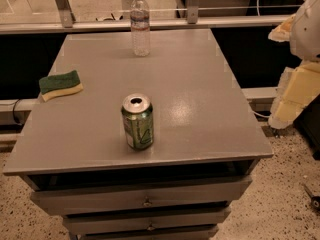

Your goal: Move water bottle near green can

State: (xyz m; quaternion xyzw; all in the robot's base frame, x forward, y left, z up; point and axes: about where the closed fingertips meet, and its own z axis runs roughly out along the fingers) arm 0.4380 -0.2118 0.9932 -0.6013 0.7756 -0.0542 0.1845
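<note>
The water bottle [140, 24] stands upright at the far edge of the grey table top [200, 74]; it is clear and ribbed, with a white cap and a label band. The green can [137, 122] stands upright near the front middle of the table, its silver top open. The bottle and the can are far apart, the bottle almost straight behind the can. My arm and gripper [292, 96] hang at the right edge of the view, beyond the table's right side and well away from both objects. The gripper holds nothing.
A green-and-yellow sponge [61, 84] lies near the table's left edge. The table has drawers [145, 196] below its front edge. A rail and glass partition [150, 21] run behind the table. Speckled floor lies to the right.
</note>
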